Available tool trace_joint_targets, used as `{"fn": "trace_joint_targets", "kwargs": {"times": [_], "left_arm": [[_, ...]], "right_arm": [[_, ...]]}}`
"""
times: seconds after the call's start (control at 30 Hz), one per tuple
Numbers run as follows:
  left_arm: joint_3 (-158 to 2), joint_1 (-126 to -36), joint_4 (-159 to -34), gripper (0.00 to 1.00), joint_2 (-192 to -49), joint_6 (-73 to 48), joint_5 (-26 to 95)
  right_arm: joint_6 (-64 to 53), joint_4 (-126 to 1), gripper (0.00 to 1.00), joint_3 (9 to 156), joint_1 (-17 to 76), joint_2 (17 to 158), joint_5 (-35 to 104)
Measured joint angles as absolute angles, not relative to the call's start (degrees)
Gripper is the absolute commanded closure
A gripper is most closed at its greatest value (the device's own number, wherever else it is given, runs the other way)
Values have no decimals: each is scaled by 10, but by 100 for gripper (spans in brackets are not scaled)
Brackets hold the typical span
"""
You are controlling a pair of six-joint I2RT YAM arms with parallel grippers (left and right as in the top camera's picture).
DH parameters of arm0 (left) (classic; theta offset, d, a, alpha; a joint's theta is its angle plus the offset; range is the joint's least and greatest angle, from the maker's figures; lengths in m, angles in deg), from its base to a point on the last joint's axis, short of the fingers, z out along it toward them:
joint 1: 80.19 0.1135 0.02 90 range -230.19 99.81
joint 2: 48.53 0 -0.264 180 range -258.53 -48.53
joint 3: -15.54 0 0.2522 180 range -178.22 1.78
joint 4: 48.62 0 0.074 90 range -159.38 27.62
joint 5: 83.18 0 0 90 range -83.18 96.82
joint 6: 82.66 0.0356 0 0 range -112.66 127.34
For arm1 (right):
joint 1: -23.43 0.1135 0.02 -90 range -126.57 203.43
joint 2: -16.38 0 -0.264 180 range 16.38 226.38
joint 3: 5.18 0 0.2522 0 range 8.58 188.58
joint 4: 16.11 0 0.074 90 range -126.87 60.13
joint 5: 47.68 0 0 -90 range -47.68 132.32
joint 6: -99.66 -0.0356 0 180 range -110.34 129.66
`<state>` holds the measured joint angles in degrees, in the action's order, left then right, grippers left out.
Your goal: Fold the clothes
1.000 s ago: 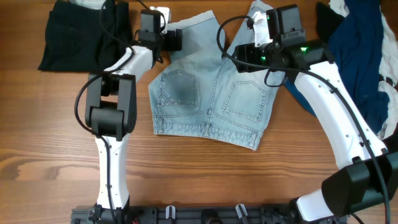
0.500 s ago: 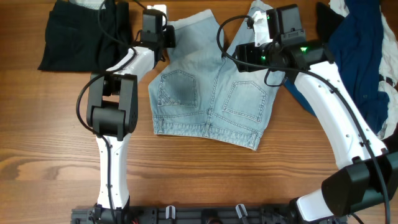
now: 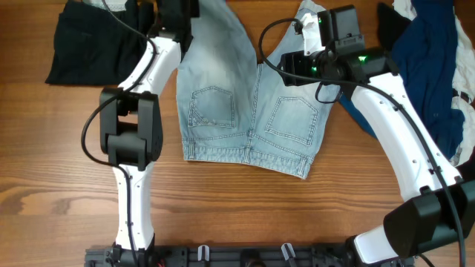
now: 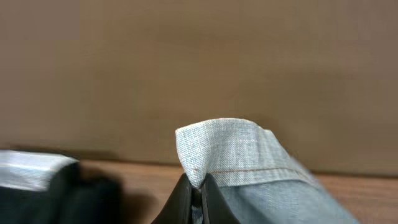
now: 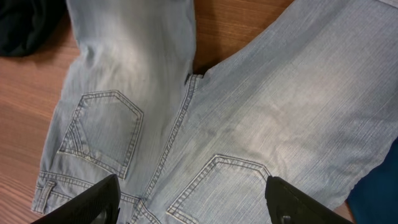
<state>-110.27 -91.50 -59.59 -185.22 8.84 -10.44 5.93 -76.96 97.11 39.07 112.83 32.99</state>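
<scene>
Pale blue denim shorts lie mid-table with the back pockets up and the waistband toward the near edge. My left gripper is at the far edge, shut on the hem of the left leg. That hem is pinched between the fingertips and raised off the wood. My right gripper hovers over the right leg, open. In the right wrist view its fingers stand wide apart above the right back pocket, holding nothing.
A black garment lies at the far left, beside the left arm. Navy fabric with white cloth and a black piece is heaped at the far right, behind the right arm. Bare wood fills the near half of the table.
My left gripper has shut on the left leg's hem, then drawn it up and toward the far edge, stretching that leg out. The right arm has not moved.
</scene>
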Motion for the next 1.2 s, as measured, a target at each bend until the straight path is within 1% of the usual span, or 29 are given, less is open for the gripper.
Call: {"fn": "trace_joint_targets", "kwargs": {"times": [0.03,0.07,0.17,0.27,0.4,0.43,0.53,0.57,0.63,0.67,0.8,0.97,1.07,1.1,1.2], "left_arm": [[-1104,-915,-595,17,-1848,104,-119],[-1104,-915,-595,0,-1847,118,-131],[-1104,-915,-612,0,-1846,137,-169],[-1105,-915,-670,0,-1844,146,-214],[-1106,-917,-810,0,-1820,125,-235],[-1106,-918,-863,0,-1804,113,-227],[-1108,-918,-990,0,-1750,93,-173],[-1108,-918,-1053,0,-1715,85,-128],[-1113,-918,-1104,0,-1688,81,-76],[-1113,-918,-1147,0,-1675,79,-46],[-1114,-919,-1247,0,-1662,76,50],[-1112,-918,-1337,0,-1663,68,119],[-1107,-919,-1375,2,-1663,43,144],[-1102,-920,-1384,4,-1663,37,149],[-1032,-933,-1396,12,-1663,5,162]], "right_arm": [[59,-770,24,971,391,1128,330],[59,-770,25,971,391,1128,330],[59,-770,25,971,391,1128,330],[45,-783,25,971,391,1128,346],[6,-835,24,971,386,1128,383],[-7,-858,24,971,380,1128,390],[-23,-898,24,968,364,1128,391],[-24,-909,24,956,359,1128,390],[-25,-914,24,930,359,1128,375],[-25,-915,25,900,360,1128,363],[-25,-895,27,792,360,1129,331],[-25,-866,29,705,360,1130,307],[-25,-844,28,692,360,1130,302],[-25,-833,28,692,360,1130,298],[-25,-802,25,697,360,1130,281]]}}
